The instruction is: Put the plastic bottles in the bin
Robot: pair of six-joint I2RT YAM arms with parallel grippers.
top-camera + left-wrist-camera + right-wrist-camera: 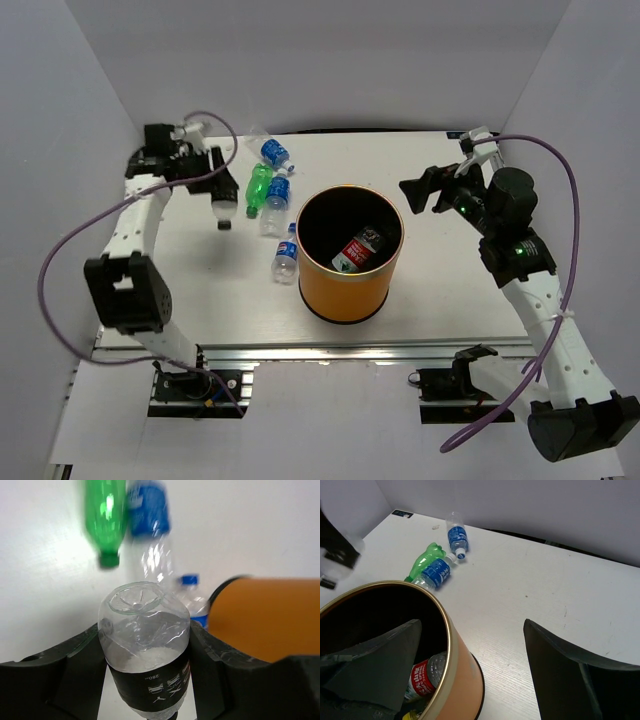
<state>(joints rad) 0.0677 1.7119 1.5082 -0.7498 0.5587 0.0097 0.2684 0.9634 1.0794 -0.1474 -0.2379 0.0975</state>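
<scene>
My left gripper point(216, 186) is shut on a clear bottle with a black label and dark cap point(223, 207), held above the table left of the bin; in the left wrist view the bottle point(145, 645) sits between both pads. The orange bin point(350, 290) stands mid-table with a red-labelled bottle point(358, 250) inside. On the table lie a green bottle point(259, 188) and three blue-labelled bottles point(272, 153), point(276, 203), point(286, 257). My right gripper point(425, 190) is open and empty, to the right of the bin.
White walls close in the table at the back and both sides. The table's front edge has a metal rail point(330, 350). Purple cables loop beside each arm.
</scene>
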